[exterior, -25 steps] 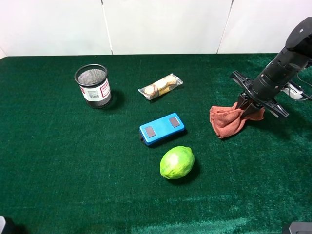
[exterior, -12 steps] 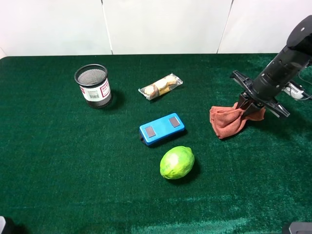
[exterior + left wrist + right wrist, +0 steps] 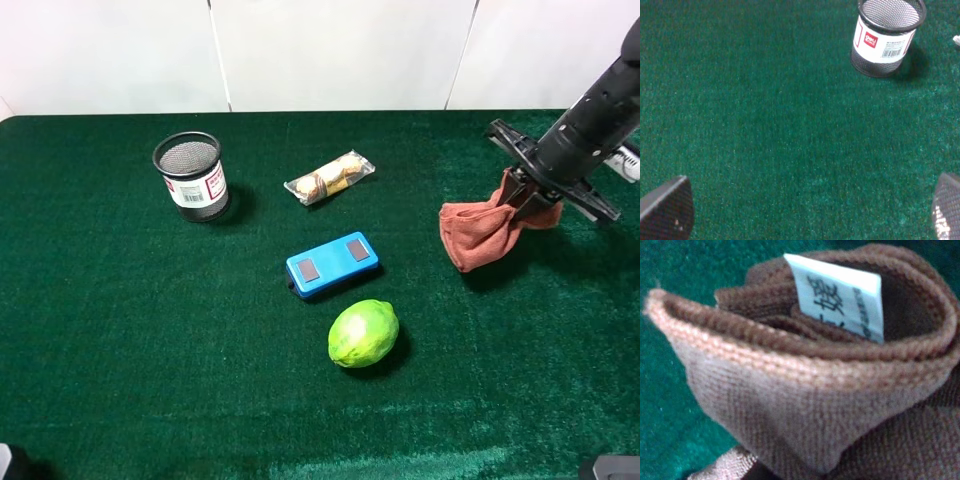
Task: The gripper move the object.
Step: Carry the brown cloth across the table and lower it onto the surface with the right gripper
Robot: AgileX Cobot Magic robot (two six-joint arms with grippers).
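A reddish-brown cloth [image 3: 482, 232] hangs at the right of the green table, pinched at its upper end by my right gripper [image 3: 524, 198], which is shut on it and holds it partly lifted. In the right wrist view the cloth [image 3: 805, 400] fills the frame, with a white label [image 3: 840, 295] sticking out of its folds; the fingers are hidden there. My left gripper [image 3: 805, 210] is open, with only its two fingertips [image 3: 667, 210] showing high over bare green felt, away from the black mesh cup [image 3: 886, 36].
On the green table [image 3: 120, 330] stand a black mesh pen cup [image 3: 192, 176] at the back left, a wrapped snack [image 3: 330, 177] at the back middle, a blue box [image 3: 332, 264] in the middle and a green round fruit [image 3: 363, 333] in front of it.
My right gripper has moved up and to the right with the cloth, lifting it off the table. The left arm has not moved.
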